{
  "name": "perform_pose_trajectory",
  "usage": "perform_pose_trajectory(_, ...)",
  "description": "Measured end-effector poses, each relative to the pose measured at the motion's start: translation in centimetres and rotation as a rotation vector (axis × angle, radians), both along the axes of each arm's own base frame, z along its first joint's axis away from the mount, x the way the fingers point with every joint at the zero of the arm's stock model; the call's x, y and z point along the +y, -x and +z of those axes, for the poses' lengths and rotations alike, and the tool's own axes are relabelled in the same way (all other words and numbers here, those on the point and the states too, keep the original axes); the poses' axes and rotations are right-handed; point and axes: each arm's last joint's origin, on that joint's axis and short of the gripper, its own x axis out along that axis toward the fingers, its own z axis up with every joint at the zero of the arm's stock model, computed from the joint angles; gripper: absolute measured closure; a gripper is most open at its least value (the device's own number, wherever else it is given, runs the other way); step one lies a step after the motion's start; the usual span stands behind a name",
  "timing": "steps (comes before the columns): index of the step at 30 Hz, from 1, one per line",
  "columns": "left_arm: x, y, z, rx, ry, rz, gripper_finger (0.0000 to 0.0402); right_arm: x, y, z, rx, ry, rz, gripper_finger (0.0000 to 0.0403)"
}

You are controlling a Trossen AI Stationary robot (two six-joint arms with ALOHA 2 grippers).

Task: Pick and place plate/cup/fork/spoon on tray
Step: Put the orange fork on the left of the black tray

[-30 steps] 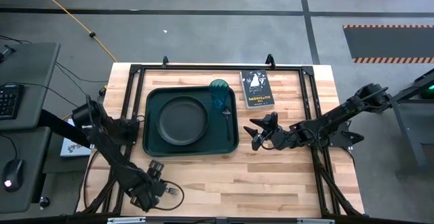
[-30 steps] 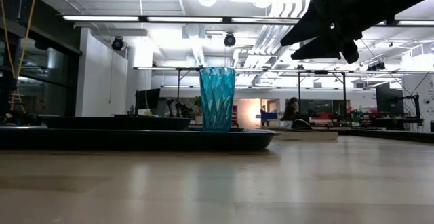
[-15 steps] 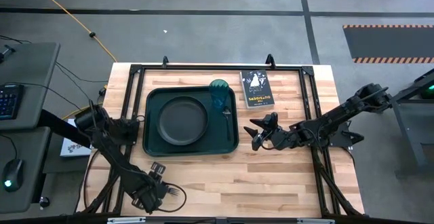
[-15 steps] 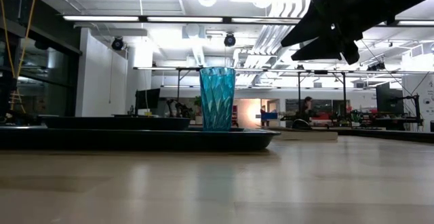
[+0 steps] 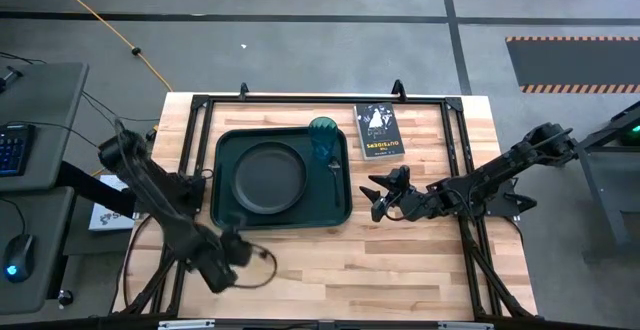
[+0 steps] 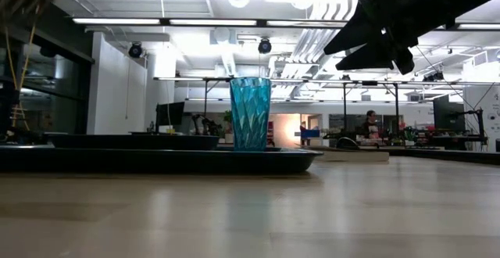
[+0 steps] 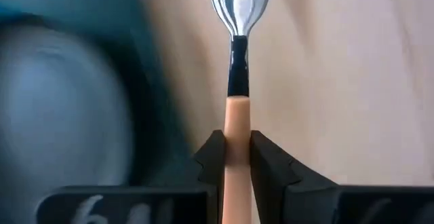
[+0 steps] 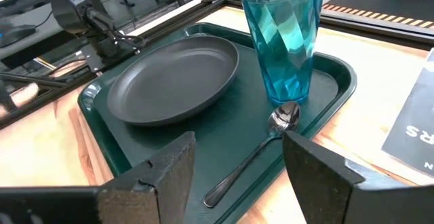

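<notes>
Your surface is a pale wooden table (image 5: 330,260) with a black frame. On it:

- The tray (image 5: 222,210), dark green, sits at the table's middle. You find three things in it: the plate (image 5: 269,177) on its floor, the cup (image 5: 323,141) upright in the tray's corner nearest the book (image 5: 378,132), and the spoon (image 8: 254,153) lying just beside the cup's base.
- The fork (image 7: 234,81): off the tray, clamped by its orange handle between the closed fingers of your left gripper (image 7: 234,153), beside the tray's near corner.
- Your right gripper (image 8: 237,157): fingers spread apart, empty, beside the tray on the spoon's side.
</notes>
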Motion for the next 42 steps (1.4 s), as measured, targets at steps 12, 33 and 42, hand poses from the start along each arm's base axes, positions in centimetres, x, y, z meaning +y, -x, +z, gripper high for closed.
perform_pose_trajectory(12,13.4,1.8,6.9,-0.226,-0.203,0.645,0.0368,0.0,0.0,0.0,-0.011,-0.007,-0.02,0.0189)
perform_pose_trajectory(33,22.8,3.4,-2.7,-0.32,-0.313,1.218,0.0368,-0.1,0.1,-0.1,0.003,0.016,-0.033,0.0189)
perform_pose_trajectory(42,22.2,2.7,-5.1,-0.535,-0.331,1.259,0.0368,-0.1,0.1,-0.1,-0.002,0.005,-0.032,0.0189)
